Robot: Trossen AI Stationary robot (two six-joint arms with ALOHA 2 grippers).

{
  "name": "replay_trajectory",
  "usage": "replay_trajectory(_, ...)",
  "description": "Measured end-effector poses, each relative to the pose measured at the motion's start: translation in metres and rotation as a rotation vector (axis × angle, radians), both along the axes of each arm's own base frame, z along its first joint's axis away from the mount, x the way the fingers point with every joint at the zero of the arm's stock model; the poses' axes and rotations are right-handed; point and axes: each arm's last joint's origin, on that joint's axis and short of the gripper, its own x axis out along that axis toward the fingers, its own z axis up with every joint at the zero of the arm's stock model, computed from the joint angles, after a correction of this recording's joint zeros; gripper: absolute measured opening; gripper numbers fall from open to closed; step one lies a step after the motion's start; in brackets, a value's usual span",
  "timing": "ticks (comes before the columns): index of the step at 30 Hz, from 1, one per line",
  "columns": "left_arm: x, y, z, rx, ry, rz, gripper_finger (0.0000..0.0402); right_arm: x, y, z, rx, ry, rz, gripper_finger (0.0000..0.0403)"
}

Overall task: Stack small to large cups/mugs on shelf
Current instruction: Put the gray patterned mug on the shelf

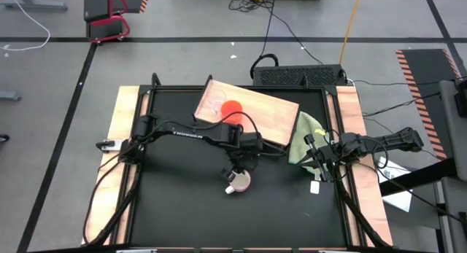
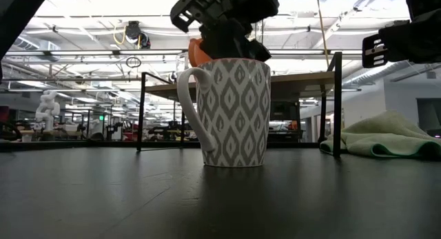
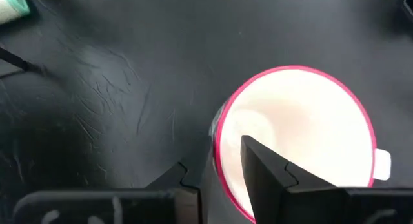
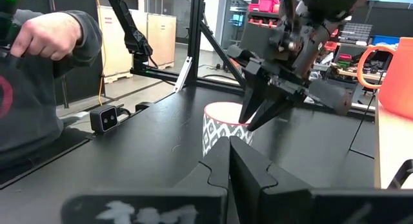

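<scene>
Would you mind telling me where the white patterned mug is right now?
In the high view the white mug stands on the black table, near its middle, under the left pincer, in front of the shelf.

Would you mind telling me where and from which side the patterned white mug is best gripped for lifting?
Probably the rim, from straight above. The patterned white mug stands upright on the black table with its mouth open. The left tool already straddles the wall opposite the handle, one finger inside, so the handle stays clear.
</scene>
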Motion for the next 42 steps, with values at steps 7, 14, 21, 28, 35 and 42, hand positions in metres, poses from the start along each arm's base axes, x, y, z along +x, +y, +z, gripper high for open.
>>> replay_trajectory(7, -0.001, -0.001, 0.005, -0.059, -0.017, -0.023, 0.0084, 0.0, 0.0, 0.0, -0.004, -0.002, 0.0, 0.0)
replay_trajectory(14, -0.002, -0.002, 0.005, -0.068, -0.004, -0.027, 0.0099, 0.0, 0.0, 0.0, -0.005, -0.002, 0.0, 0.0)
replay_trajectory(21, -0.002, -0.002, 0.005, -0.064, -0.002, -0.026, 0.017, 0.0, 0.0, 0.0, -0.005, -0.001, 0.0, 0.0)
replay_trajectory(28, -0.002, -0.001, 0.005, -0.047, -0.008, -0.025, 0.0201, 0.0, 0.0, 0.0, -0.005, -0.002, 0.0, 0.0)
replay_trajectory(35, 0.0, -0.001, 0.005, -0.035, -0.02, -0.016, 0.0202, 0.0, 0.0, 0.0, -0.002, 0.0, 0.0, 0.0)
replay_trajectory(42, -0.004, -0.002, 0.024, -0.029, 0.028, 0.006, 0.0202, 0.0, 0.0, 0.0, -0.002, -0.001, 0.0, 0.0)
